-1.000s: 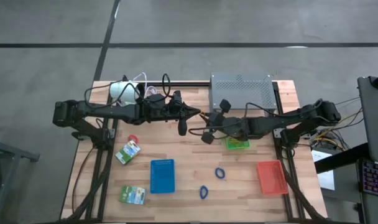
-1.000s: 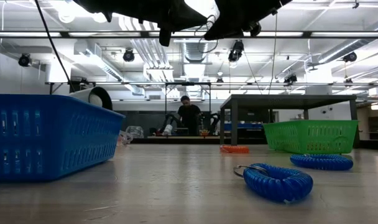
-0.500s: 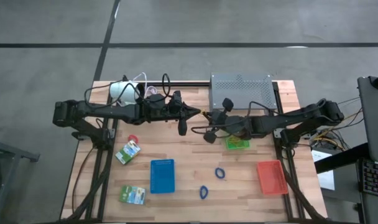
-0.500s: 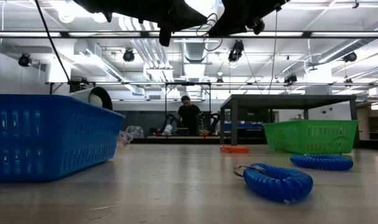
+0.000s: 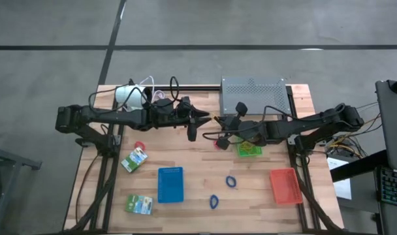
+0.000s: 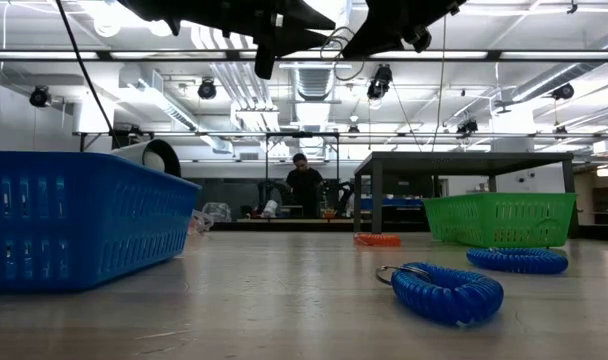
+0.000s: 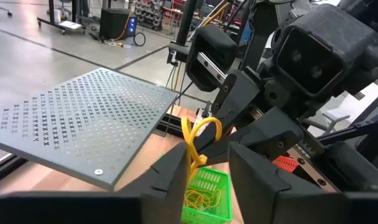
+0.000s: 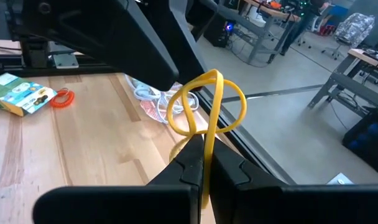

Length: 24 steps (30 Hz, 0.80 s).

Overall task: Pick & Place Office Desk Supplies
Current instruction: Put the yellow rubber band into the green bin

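Rubber band (image 8: 206,106), thin yellow, pinched in right hand (image 8: 204,163), which is shut on it, loops sticking up past fingertips. Left hand (image 7: 201,163) just opposite, fingers parted w/ band between them, not gripping as far as visible. Both hands mid-air over tabletop (image 5: 192,163), green tray (image 5: 249,150) below right hand w/ more bands inside. Likely v. light, soft, stretchy, floppy; apt to twist or snap free. Best taken at a bunched strand, not a single loop
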Each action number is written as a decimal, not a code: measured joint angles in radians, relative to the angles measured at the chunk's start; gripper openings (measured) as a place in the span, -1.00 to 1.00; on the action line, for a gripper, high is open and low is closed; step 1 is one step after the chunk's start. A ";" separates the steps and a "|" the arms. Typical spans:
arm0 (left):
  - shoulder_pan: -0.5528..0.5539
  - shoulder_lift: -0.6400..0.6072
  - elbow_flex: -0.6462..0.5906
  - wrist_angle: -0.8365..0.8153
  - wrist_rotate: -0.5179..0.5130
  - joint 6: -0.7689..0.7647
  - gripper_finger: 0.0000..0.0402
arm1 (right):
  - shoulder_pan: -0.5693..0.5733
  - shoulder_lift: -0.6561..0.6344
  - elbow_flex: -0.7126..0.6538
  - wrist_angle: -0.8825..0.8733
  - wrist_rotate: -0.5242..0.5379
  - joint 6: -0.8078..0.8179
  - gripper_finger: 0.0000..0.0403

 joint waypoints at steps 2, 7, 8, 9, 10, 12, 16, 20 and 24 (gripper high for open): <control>0.000 0.000 0.000 0.000 -0.009 0.000 -0.29 | 0.000 0.000 0.000 -0.001 0.000 0.000 -0.96; 0.001 0.000 0.000 -0.001 -0.070 -0.030 -0.10 | 0.000 0.000 0.000 -0.001 0.000 -0.002 -0.96; 0.003 0.000 0.000 -0.001 -0.082 -0.048 -0.06 | 0.000 0.000 0.000 -0.001 0.000 -0.002 -0.96; 0.005 0.000 0.000 -0.001 -0.094 -0.066 -0.02 | 0.000 0.000 0.000 -0.001 0.000 -0.003 -0.96; 0.005 0.000 0.000 -0.001 -0.102 -0.080 0.02 | 0.000 0.000 0.000 -0.001 0.000 -0.003 -0.96; 0.005 0.000 0.000 -0.001 -0.110 -0.083 0.09 | 0.000 0.000 0.000 -0.004 0.000 -0.002 -0.96; 0.005 0.000 0.000 -0.001 -0.109 -0.083 0.18 | 0.000 -0.017 0.000 -0.061 -0.002 0.000 -0.96; 0.005 0.000 0.000 -0.001 -0.110 -0.079 0.20 | 0.000 -0.080 0.003 -0.212 -0.002 0.039 -0.96; 0.005 0.000 0.000 -0.001 -0.110 -0.075 0.17 | 0.000 -0.167 0.034 -0.451 -0.027 0.193 -0.96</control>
